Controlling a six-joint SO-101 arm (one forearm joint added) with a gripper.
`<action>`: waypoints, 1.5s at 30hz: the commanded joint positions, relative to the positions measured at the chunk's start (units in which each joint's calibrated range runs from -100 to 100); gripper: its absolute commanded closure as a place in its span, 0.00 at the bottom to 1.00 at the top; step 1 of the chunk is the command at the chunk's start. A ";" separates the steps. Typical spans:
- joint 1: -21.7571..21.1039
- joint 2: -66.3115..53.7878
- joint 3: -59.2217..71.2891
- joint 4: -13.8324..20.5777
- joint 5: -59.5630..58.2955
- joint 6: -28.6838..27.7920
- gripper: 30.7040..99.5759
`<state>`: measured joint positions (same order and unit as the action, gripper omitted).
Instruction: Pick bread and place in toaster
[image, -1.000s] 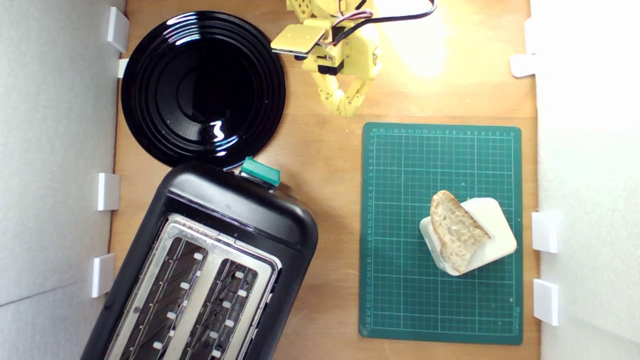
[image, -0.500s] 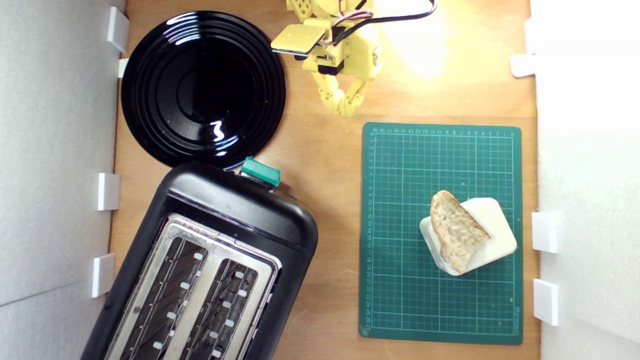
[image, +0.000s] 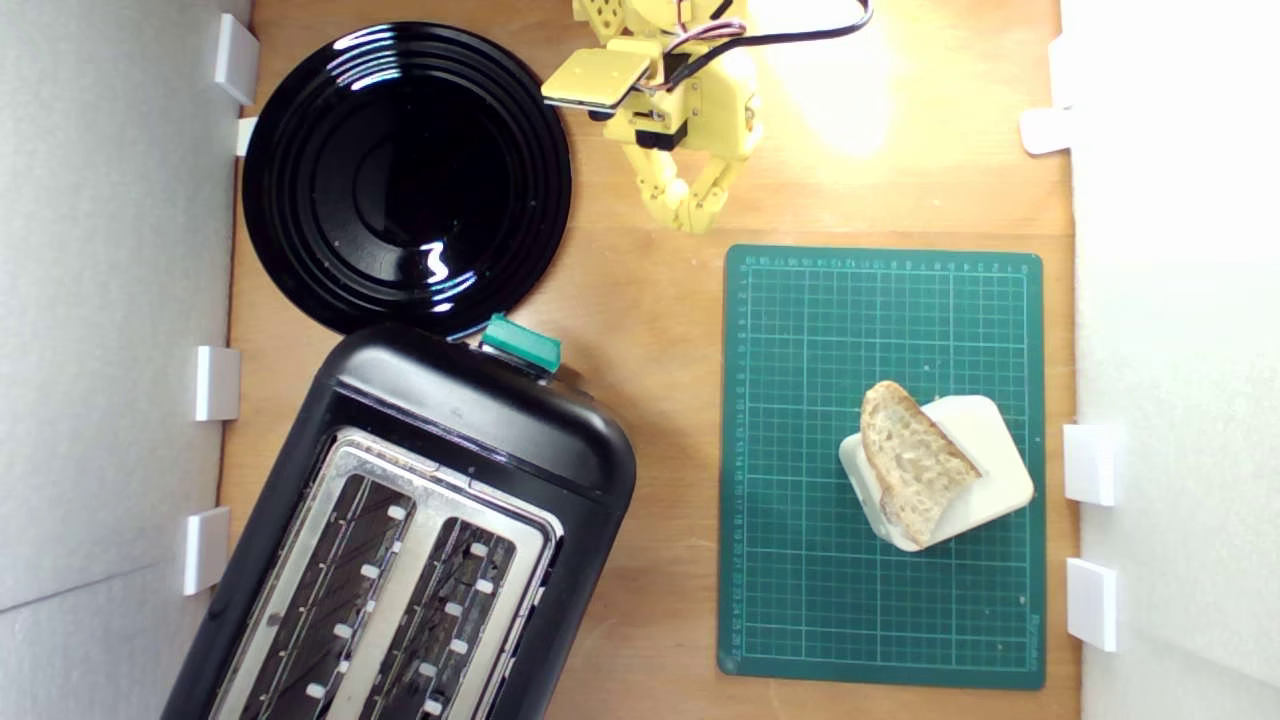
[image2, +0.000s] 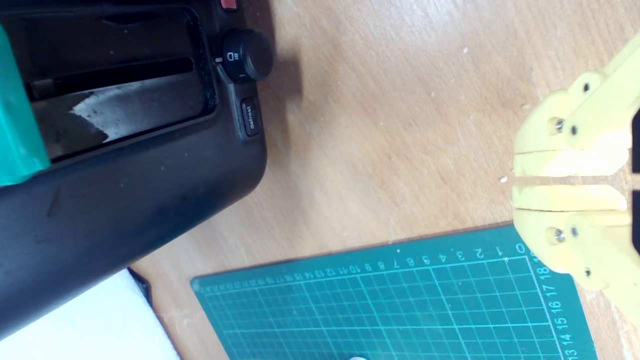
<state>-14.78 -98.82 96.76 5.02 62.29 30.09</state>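
The bread (image: 912, 460), a pale wedge with a brown crust, leans on a cream rounded-square block (image: 985, 470) on the green cutting mat (image: 800, 560). The black toaster (image: 480, 420) with silver slotted top and teal lever knob (image: 520, 343) fills the exterior view's lower left; its end panel (image2: 125, 165) with a dial shows in the wrist view. My yellow gripper (image: 690, 215) hovers near the top of the exterior view, far from the bread, its fingers nearly together around a thin gap with nothing between them (image2: 515, 181). The wrist view does not show the bread.
A round black plate (image: 405, 175) lies at the exterior view's upper left, touching the toaster's end. White clips (image: 1090, 462) line both sides of the wooden board. Bare wood (image: 660, 330) runs between toaster and mat.
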 joint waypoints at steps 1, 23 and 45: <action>0.36 0.07 0.24 0.15 -0.34 -0.09 0.77; 0.36 0.07 0.24 0.15 -0.34 -0.09 0.77; 2.05 0.49 -0.03 1.24 -0.34 0.28 0.77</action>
<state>-14.32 -98.82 96.76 5.29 62.29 30.09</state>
